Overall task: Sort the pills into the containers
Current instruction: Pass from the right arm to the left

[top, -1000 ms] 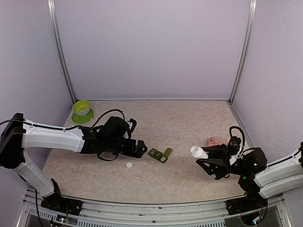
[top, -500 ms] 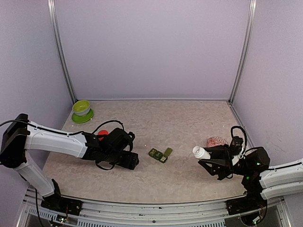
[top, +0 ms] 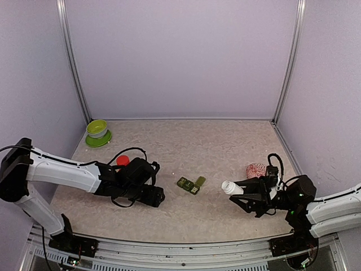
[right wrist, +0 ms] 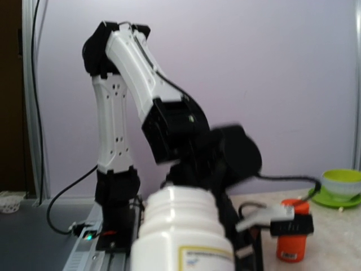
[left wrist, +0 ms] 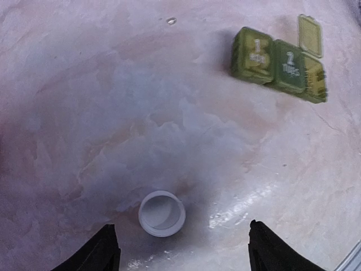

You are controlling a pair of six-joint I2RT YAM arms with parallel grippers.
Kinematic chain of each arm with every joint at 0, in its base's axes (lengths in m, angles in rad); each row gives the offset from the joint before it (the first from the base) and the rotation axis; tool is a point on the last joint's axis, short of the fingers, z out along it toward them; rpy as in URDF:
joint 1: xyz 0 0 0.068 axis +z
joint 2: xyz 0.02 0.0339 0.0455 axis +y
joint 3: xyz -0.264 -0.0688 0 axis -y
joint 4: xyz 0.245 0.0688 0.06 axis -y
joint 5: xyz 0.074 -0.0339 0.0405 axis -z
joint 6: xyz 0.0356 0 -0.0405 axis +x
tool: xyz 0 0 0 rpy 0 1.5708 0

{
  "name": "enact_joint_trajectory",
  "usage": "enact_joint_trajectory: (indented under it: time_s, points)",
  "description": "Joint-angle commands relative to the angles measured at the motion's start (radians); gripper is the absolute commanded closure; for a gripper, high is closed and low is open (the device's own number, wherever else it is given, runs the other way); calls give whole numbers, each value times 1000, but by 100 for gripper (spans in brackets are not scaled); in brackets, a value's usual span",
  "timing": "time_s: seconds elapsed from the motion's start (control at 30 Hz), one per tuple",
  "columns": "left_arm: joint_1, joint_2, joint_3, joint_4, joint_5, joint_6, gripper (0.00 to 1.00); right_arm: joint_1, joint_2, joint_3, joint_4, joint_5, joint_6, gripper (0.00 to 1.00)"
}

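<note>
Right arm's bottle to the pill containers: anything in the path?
Nothing visible. In the top view only bare table lies between the white bottle in the right gripper and the containers.

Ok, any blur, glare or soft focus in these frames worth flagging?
Top external: sharp, with an evenly lit table and only soft shadows. Left wrist: the green boxes are slightly blurred, a glare streak sits right of the white cap, and the left edge is dark. Right wrist: the white bottle up close is soft, and the left arm blurs lower down.
</note>
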Motion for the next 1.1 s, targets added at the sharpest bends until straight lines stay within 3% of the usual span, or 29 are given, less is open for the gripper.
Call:
enact_joint_trajectory:
  time_s: [0.0,0.2,0.53,0.9,1.07]
  points:
    - [-33,-162,-29,181,111,44,20,-8,51,-9,61,-55,12,74]
    - [-73,-305,5,381,334,97,14,-6,113,2,91,-81,25,75]
    - [-207,-109,241,338,396,157,13,-6,172,25,105,-85,46,75]
    - [-227,-26,283,385,495,153,14,-5,202,40,101,-83,49,75]
    - [-228,-8,291,402,512,149,22,-5,235,43,122,-84,53,75]
